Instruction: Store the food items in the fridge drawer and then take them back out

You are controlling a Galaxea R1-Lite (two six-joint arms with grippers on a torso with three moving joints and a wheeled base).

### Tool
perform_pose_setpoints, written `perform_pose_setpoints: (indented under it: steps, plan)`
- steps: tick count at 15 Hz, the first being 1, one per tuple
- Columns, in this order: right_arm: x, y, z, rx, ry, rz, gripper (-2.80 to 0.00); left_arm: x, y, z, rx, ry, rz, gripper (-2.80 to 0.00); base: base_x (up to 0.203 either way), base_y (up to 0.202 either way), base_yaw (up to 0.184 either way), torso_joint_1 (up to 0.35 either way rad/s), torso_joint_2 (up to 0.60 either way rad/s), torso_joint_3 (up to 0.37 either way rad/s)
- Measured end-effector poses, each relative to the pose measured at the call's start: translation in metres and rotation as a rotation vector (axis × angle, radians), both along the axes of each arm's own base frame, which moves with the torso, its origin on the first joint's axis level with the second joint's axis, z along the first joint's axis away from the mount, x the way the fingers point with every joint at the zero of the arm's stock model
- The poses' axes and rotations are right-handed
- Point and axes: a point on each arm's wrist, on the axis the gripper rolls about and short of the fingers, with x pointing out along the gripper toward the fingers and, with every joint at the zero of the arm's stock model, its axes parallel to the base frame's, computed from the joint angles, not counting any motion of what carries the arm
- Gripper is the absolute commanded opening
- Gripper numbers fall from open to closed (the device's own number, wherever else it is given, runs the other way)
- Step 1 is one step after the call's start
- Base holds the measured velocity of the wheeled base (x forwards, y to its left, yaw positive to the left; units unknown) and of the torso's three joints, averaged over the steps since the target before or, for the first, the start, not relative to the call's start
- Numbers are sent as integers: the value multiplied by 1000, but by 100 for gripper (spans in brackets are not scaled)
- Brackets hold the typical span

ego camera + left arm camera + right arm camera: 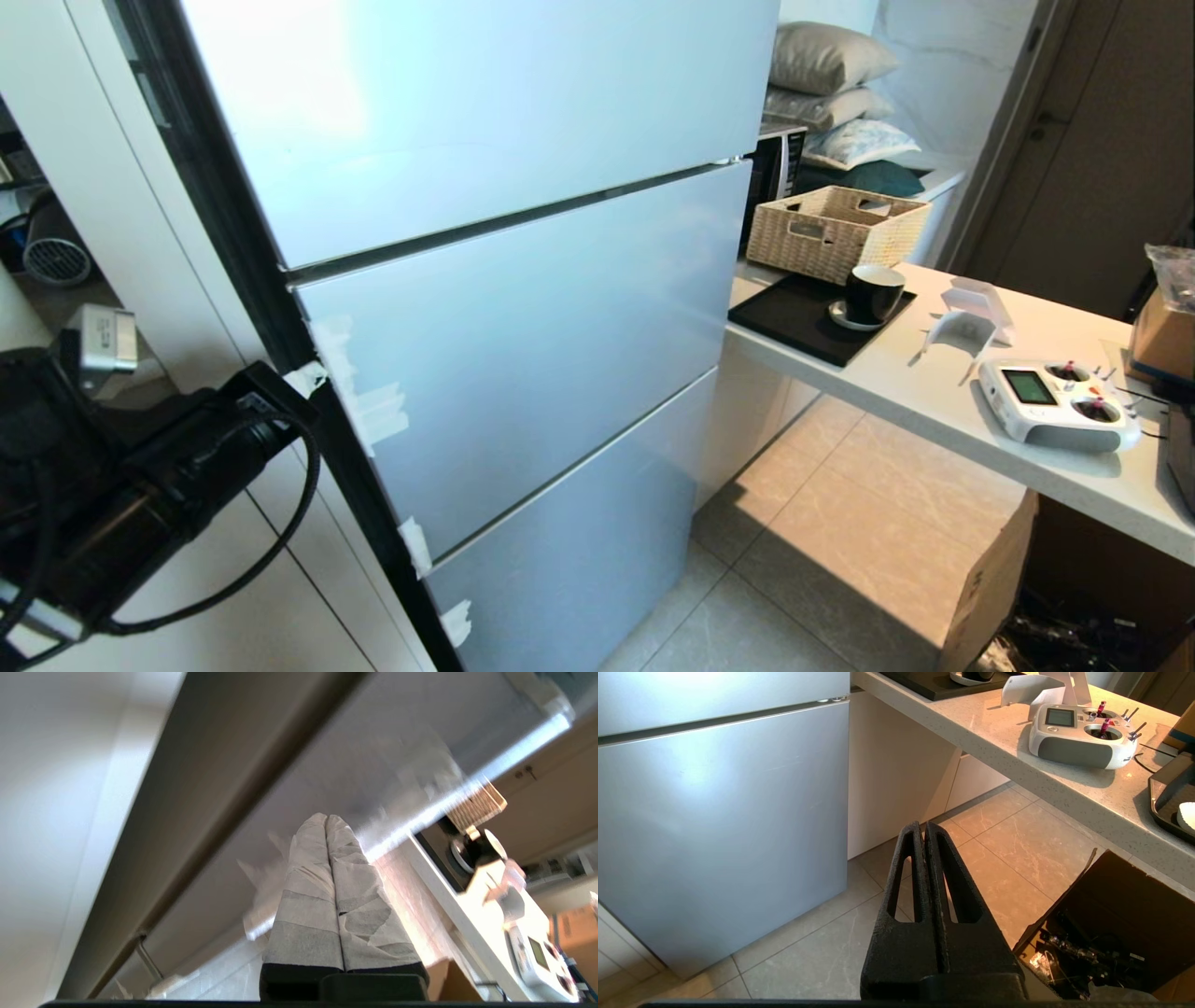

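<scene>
Left tool near closed fridge front

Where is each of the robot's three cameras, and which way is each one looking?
Head view: high on the robot, looking down at the closed fridge and the counter; the left arm shows.
Left wrist view: behind the taped, shut left gripper, facing the fridge panels.
Right wrist view: behind the black, shut right gripper, facing the floor by the fridge.
Shared: all three see the white remote controller on the counter.
</scene>
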Motion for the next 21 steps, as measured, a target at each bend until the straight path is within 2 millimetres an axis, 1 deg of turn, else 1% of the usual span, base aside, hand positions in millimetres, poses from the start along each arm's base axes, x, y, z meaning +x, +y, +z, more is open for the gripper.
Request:
perform_pose_setpoints:
  steps: [4, 8, 14, 15, 17, 21]
  plan:
    - [0, 0, 0, 0, 0, -1, -280, -6, -5, -4, 5, 16, -48, -280, 0, 0, 0, 0, 0, 0]
    - [0, 0, 0, 0, 0, -1, -280, -7, -5, -2, 8, 8, -34, -280, 0, 0, 0, 0, 0, 0]
    - [0, 0, 0, 0, 0, -1, -280, -17, -4, -8, 12, 18, -63, -280, 0, 0, 0, 0, 0, 0]
    - [0, 0, 0, 0, 0, -1, -280, -23, -4, -9, 14, 22, -76, -280, 0, 0, 0, 0, 0, 0]
    - [0, 0, 0, 0, 0, 0, -280, -42, -1, -6, 8, -7, -123, -280, 0, 0, 0, 0, 0, 0]
    - [0, 0, 0, 0, 0, 0, -280, -94, 16, 2, -9, -77, -266, -280, 0, 0, 0, 0, 0, 0]
